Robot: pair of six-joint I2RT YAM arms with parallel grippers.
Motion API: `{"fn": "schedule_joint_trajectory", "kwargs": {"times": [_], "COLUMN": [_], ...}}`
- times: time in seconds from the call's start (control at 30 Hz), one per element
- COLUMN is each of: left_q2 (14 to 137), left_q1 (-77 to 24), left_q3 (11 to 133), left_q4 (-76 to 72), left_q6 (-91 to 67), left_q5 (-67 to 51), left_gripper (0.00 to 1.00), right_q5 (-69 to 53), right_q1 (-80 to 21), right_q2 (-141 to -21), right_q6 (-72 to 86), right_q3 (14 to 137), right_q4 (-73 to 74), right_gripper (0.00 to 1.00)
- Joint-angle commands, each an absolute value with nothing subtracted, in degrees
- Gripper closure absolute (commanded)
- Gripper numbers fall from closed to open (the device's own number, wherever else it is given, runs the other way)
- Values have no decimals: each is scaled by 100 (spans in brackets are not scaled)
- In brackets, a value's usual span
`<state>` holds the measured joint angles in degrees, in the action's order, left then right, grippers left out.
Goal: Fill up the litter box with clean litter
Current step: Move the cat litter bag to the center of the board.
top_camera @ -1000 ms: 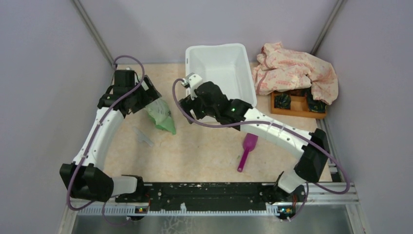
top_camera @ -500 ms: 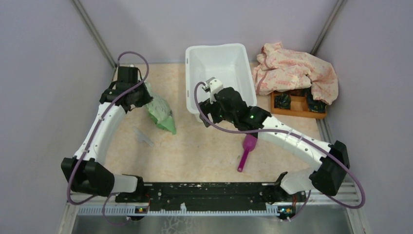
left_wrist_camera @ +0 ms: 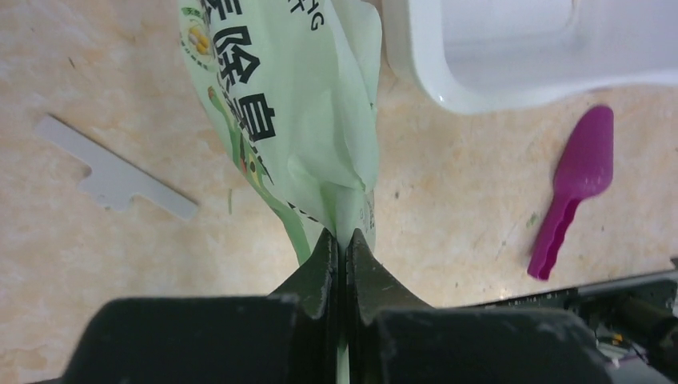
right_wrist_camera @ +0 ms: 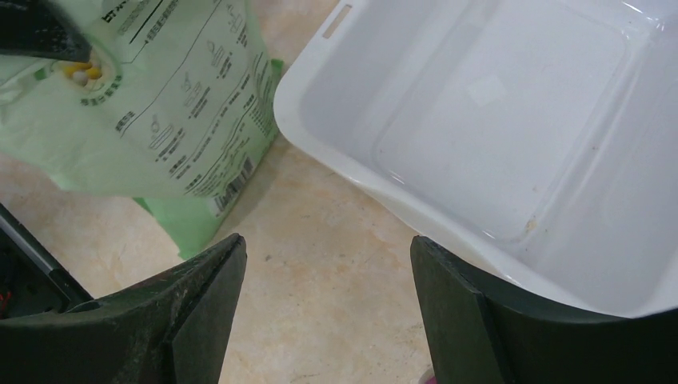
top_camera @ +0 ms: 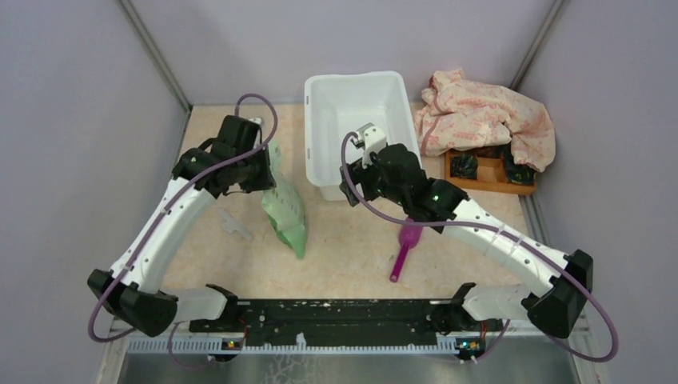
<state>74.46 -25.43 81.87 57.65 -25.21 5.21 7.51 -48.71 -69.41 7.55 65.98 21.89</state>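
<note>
Two tools: left tool clamps the green bag, right tool gapes near the litter box.

Left gripper snapping shut on the bag after standing wide open, bag being carried right and nearer, hanging closer to the box, right gripper sliding right along the box's near rim.

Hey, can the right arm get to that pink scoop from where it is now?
Probably yes. The right hand is open and empty, and the scoop lies uncovered on the table just beside that arm's forearm. The arm would need to pull back toward its base.
</note>
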Motion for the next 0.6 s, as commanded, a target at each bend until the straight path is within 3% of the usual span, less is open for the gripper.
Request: {"fn": "schedule_joint_trajectory", "kwargs": {"times": [0.0,0.4,0.57], "left_q2": [6770,6090,5971], "left_q1": [-2693,-2904,-2917], "left_q3": [8621,9188,8926], "left_q4": [5941,6524,6114], "left_q6": [-2522,-2530,-2468], "left_q5": [127,-1572,-2578], "left_gripper": [100,100,100], "right_q5": [820,624,624], "right_q1": [-4825,-4812,-4703], "right_q2": [-6658,-6624,-6536], "right_q6": [693,525,502], "right_q3": [6529,6318,6283], "right_q4": [2078,1767,1774], "right_gripper": [24,24,24]}}
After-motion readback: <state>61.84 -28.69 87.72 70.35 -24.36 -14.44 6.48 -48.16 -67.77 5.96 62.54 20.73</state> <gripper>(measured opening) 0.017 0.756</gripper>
